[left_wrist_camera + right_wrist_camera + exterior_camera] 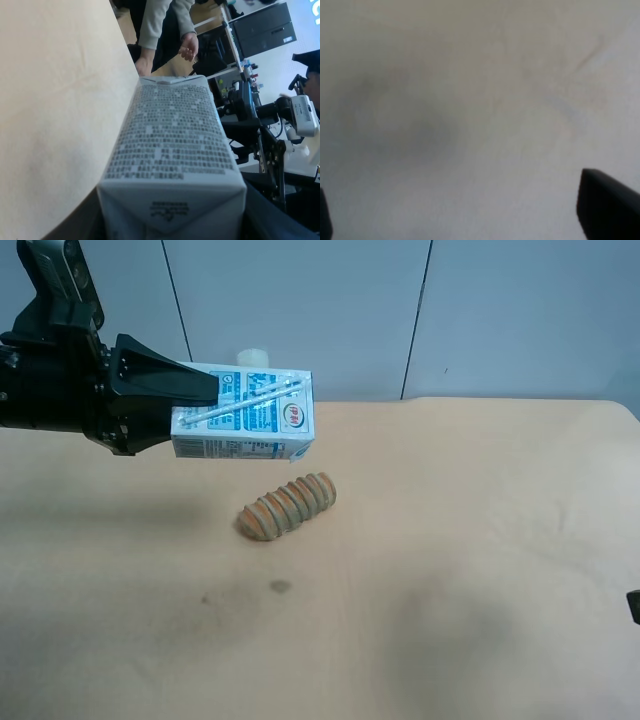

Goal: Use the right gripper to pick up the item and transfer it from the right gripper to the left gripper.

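Observation:
The white-and-blue milk carton [255, 418] hangs sideways in the air above the table, gable end out. The left gripper [195, 412], on the arm at the exterior high view's left with a grey camera on top, is shut on the carton's base end. In the left wrist view the carton [172, 135] fills the middle between the dark fingers [272, 215]. The right gripper [465, 215] is open and empty over bare table, its fingertips [602, 200] far apart. Only a black sliver of that arm [634, 606] shows at the exterior view's right edge.
A ridged brown loaf [288, 506] lies on the beige table [450, 540] just below the carton. A pale cream cylinder [252, 357] peeks out behind the carton. A person's arm [165, 25] and equipment stand beyond the table edge.

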Tool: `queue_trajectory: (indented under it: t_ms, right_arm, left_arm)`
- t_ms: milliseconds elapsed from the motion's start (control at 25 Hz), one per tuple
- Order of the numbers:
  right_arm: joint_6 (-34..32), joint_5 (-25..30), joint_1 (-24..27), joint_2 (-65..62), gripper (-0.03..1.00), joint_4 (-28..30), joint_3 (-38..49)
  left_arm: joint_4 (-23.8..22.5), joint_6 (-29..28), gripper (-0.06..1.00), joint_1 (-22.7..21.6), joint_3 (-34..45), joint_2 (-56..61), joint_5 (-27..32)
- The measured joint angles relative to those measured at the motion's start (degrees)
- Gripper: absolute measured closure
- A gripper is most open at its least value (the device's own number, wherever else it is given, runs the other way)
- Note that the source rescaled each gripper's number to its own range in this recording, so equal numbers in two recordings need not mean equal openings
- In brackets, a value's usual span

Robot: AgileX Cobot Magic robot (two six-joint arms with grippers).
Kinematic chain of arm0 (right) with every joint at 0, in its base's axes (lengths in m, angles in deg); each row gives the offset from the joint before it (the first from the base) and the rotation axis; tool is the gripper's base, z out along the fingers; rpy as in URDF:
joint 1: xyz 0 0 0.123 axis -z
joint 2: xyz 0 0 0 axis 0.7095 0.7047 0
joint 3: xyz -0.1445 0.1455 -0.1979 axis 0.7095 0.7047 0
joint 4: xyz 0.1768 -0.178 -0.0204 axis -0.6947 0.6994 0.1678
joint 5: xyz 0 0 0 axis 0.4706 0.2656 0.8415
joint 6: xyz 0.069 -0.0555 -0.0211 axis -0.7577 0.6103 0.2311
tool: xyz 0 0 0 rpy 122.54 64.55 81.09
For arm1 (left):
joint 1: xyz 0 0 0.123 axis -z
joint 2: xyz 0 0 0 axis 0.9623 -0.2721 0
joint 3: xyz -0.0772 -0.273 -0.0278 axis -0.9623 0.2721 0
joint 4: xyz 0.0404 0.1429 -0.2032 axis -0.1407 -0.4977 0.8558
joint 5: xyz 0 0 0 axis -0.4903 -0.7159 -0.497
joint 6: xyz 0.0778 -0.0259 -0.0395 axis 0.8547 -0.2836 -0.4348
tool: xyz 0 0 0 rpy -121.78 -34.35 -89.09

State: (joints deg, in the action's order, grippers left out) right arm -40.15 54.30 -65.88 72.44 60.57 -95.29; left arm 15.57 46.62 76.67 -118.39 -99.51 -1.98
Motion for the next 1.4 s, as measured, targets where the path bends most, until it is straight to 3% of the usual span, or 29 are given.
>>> queue_trajectory:
  t_ms: [240,440,800,1400]
  right_arm:
    - [0.18,-0.06,0.00,-3.24,0.04,-0.30,0.00]
    - [1.07,-0.17,1.67,-16.39,0.04,-0.36,0.00]
    - [2.14,-0.11,21.37,-20.75,0.04,-0.73,0.00]
    - [2.52,-0.11,22.24,-20.75,0.04,-1.97,0.00]
  left_arm:
    - [0.00,0.12,0.94,0.00,0.00,0.00,0.00]
    - [-0.06,0.24,0.94,0.00,0.00,0.00,0.00]
    - [-0.13,0.24,0.94,0.00,0.00,0.00,0.00]
    - [-0.13,0.24,0.94,0.00,0.00,0.00,0.00]
